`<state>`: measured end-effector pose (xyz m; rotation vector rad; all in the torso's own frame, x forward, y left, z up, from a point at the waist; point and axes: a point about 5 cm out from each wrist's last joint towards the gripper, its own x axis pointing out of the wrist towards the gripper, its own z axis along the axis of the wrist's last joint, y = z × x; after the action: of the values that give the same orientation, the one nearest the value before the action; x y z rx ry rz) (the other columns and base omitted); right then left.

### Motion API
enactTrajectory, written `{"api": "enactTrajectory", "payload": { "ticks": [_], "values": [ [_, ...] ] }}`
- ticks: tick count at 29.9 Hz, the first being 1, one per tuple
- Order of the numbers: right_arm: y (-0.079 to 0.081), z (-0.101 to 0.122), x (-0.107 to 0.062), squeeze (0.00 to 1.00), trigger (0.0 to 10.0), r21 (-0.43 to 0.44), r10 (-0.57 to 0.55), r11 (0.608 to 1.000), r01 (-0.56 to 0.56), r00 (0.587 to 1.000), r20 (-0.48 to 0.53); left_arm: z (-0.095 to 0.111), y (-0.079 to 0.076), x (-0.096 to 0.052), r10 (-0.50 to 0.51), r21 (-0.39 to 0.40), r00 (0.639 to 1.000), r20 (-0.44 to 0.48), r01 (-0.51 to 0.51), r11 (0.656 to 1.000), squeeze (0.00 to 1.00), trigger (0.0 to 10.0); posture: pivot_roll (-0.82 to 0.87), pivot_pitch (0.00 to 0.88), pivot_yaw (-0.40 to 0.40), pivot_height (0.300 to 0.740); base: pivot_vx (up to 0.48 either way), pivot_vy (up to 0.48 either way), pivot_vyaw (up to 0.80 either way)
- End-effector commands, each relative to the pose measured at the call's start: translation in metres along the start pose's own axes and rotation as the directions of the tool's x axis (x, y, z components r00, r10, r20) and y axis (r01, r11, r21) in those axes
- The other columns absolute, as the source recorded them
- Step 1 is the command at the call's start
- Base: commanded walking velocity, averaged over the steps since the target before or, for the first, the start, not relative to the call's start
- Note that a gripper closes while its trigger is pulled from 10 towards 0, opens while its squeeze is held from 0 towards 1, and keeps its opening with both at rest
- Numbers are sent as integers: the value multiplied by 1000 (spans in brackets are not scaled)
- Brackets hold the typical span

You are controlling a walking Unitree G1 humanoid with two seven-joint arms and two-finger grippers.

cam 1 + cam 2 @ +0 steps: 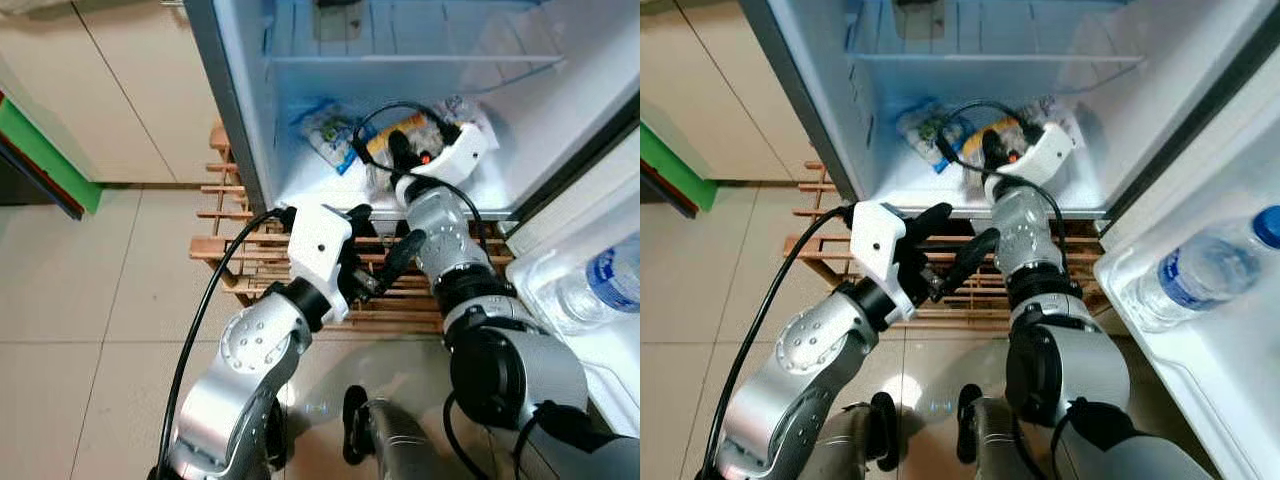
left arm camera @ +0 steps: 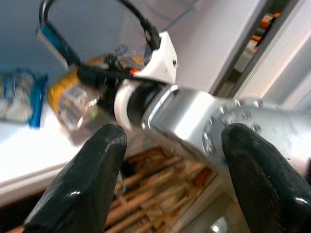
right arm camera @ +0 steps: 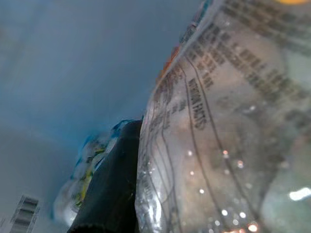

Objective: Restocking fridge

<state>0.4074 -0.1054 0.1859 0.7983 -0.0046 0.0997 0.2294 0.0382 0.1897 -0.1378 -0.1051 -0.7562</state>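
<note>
The fridge stands open, and my right gripper point(image 1: 400, 147) reaches onto its bottom shelf point(image 1: 300, 185). It is shut on a clear packet with an orange and yellow label point(image 1: 398, 131). In the right wrist view the packet point(image 3: 228, 131) presses against one black finger point(image 3: 114, 189). A blue and white packet point(image 1: 325, 130) lies on the shelf just left of it. My left gripper point(image 1: 394, 224) hangs open and empty in front of the fridge, beside the right forearm. Its fingers point(image 2: 92, 179) frame that arm in the left wrist view.
A water bottle point(image 1: 1200, 270) lies in the door shelf on the right. A wooden slatted rack point(image 1: 230, 250) sits under the fridge front. A glass shelf point(image 1: 420, 60) spans the fridge above. Cream cabinets point(image 1: 110, 90) and tiled floor point(image 1: 90, 300) are on the left.
</note>
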Motion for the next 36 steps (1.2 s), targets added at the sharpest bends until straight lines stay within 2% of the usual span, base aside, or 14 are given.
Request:
{"api": "enactTrajectory", "payload": {
  "ticks": [1, 5, 7, 8, 9, 10, 12, 13, 14, 15, 27, 32, 36],
  "values": [
    [-6, 2, 0, 0, 0, 42, -34, 999, 33, 999, 7, 2, -10, -3, -16, -21, 1000, 1, 16, 1000, 0, 10000, 119, 373, -23, 736, 0, 0, 0],
    [-10, 9, 2, 0, 0, 105, -81, 992, 76, 996, 40, 1, -14, -9, 3, -37, 1000, -14, -4, 999, 0, 10000, 127, 390, -24, 736, 0, 0, 0],
    [-10, 9, 2, 0, 0, 107, -84, 991, 79, 996, 40, 1, -14, -9, 4, -38, 1000, -14, -5, 999, 0, 10000, 127, 390, -24, 736, 0, 0, 0],
    [-11, 9, 2, 0, 314, 89, -87, 993, 83, 996, 37, 1, -15, -10, 8, -38, 1000, -15, -8, 999, 0, 10000, 126, 396, -24, 736, 0, 0, 0],
    [-11, 8, 2, 0, 8627, 68, -93, 994, 91, 995, 31, 1, -15, -10, 9, -37, 1000, -15, -10, 999, 0, 10000, 123, 400, -24, 736, 0, 0, 0],
    [-10, 7, 2, 0, 10000, 49, -94, 994, 93, 995, 29, 1, -16, -11, 9, -36, 1000, -14, -9, 999, 0, 10000, 121, 400, -25, 736, 0, 0, 0],
    [-9, 7, 2, 0, 10000, 40, -98, 995, 96, 995, 33, 1, -17, -11, 8, -36, 1000, -14, -8, 999, 0, 10000, 117, 402, -25, 736, 0, 0, 0],
    [-9, 7, 2, 106, 10000, 51, -103, 994, 101, 994, 39, 1, -18, -11, 7, -37, 1000, -15, -8, 999, 0, 10000, 117, 402, -25, 736, 0, 0, 0],
    [-9, 8, 3, 490, 10000, 63, -107, 993, 104, 993, 43, 1, -18, -11, 6, -38, 1000, -16, -7, 999, 0, 10000, 115, 402, -24, 736, 0, 0, 0],
    [-9, 9, 3, 1000, 10000, 71, -112, 992, 109, 993, 48, 2, -19, -11, 5, -39, 1000, -16, -6, 999, 0, 10000, 115, 402, -24, 736, 0, 0, 0],
    [8, 30, 11, 1000, 10000, 189, -90, 980, 67, 989, 114, 2, -19, -8, 10, -27, 1000, -10, -10, 1000, 0, 10000, 114, 389, -29, 736, 0, 0, 0],
    [14, 30, 12, 1000, 10000, 189, -69, 981, 47, 991, 112, 3, -18, -6, 11, -22, 1000, -6, -11, 1000, 0, 10000, 108, 385, -34, 736, 0, 0, 0],
    [14, 28, 12, 1000, 10000, 174, -107, 981, 88, 989, 100, 2, -18, -7, 11, -23, 1000, -7, -11, 1000, 0, 10000, 100, 380, -38, 736, 0, 0, 0]
  ]
}}
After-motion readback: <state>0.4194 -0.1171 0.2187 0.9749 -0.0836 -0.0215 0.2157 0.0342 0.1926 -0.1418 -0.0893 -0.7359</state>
